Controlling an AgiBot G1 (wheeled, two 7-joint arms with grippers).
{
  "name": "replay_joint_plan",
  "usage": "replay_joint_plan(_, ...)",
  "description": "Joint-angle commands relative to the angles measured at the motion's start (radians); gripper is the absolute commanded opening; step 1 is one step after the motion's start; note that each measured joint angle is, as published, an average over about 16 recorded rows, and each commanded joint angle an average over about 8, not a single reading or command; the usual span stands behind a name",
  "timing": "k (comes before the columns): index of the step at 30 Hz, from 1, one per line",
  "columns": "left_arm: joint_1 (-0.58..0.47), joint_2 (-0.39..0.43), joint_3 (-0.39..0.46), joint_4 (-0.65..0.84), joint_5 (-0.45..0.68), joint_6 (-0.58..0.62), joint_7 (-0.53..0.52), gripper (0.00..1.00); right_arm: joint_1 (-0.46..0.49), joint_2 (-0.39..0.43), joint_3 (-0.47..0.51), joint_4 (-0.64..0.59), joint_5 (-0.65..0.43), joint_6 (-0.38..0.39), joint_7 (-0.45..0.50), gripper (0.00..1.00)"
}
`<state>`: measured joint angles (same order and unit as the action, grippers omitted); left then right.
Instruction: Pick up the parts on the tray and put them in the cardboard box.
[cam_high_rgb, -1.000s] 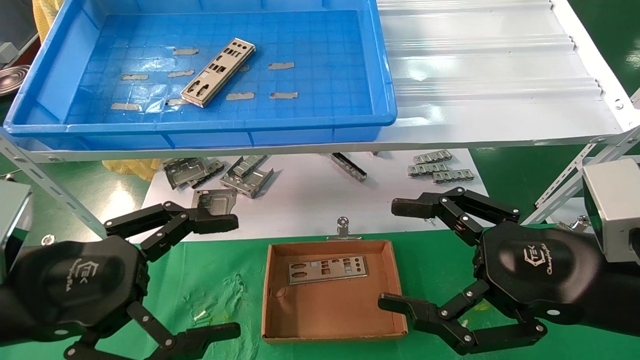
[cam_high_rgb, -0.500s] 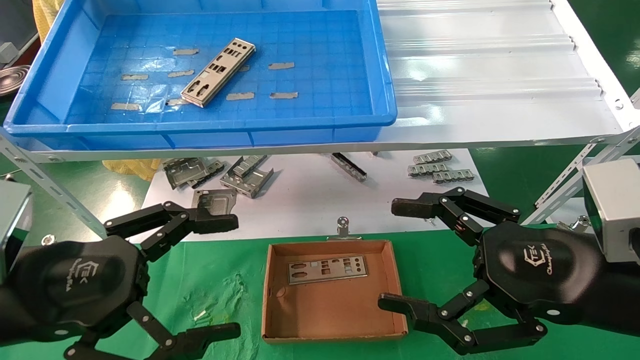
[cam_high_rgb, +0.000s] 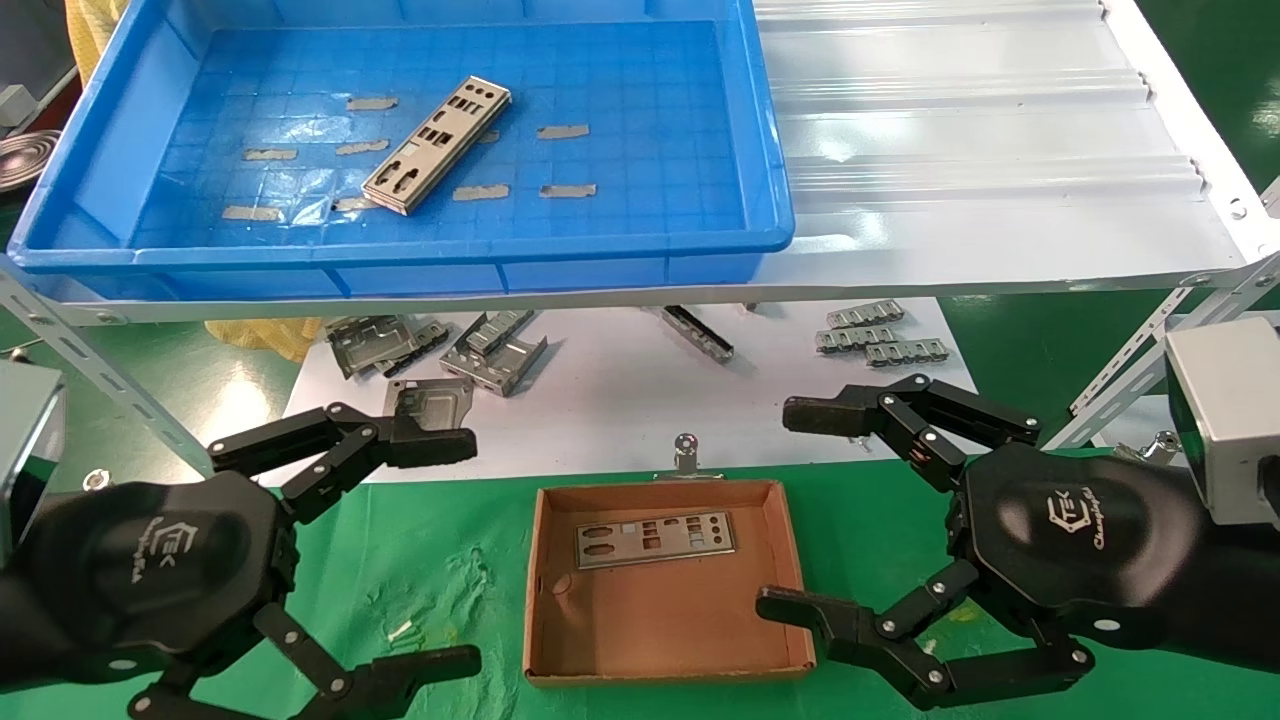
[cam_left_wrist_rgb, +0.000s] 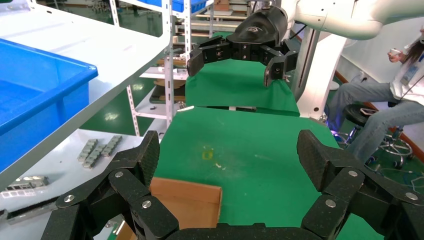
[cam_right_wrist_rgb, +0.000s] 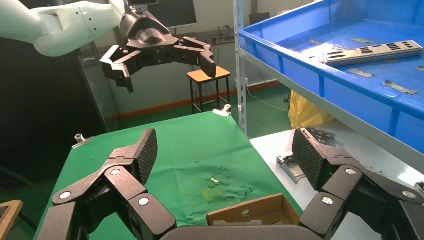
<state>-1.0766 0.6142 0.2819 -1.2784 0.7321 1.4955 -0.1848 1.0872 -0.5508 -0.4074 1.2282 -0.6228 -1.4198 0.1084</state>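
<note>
while left pincer (cam_high_rgb: 440, 550) gapes | right pincer (cam_high_rgb: 800, 510) gapes | wrists cut off

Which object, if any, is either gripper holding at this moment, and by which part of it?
Nothing is held. The left gripper and the right gripper both hang open and empty, one on each side of the shallow brown cardboard box.

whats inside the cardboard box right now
One silver plate lies flat near the far wall of the cardboard box; the floor's remainder is bare. The right claw hides the right wall's top.
</note>
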Motion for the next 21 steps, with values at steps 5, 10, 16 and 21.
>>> replay_joint_plan(5, 0.0, 0.0, 0.0, 0.0, 0.0, 0.0, 0.0, 1.0, 0.0, 0.0, 0.0, 0.0, 0.0, 0.0, 0.0, 1.0)
replay_joint_plan(10, 0.0, 0.0, 0.0, 0.0, 0.0, 0.0, 0.0, 1.0, 0.0, 0.0, 0.0, 0.0, 0.0, 0.0, 0.0, 1.0)
replay_joint_plan(16, 0.0, 0.0, 0.0, 0.0, 0.0, 0.0, 0.0, 1.0, 0.0, 0.0, 0.0, 0.0, 0.0, 0.0, 0.0, 1.0)
replay_joint_plan(21, 0.0, 0.0, 0.0, 0.0, 0.0, 0.0, 0.0, 1.0, 0.0, 0.0, 0.0, 0.0, 0.0, 0.0, 0.0, 1.0)
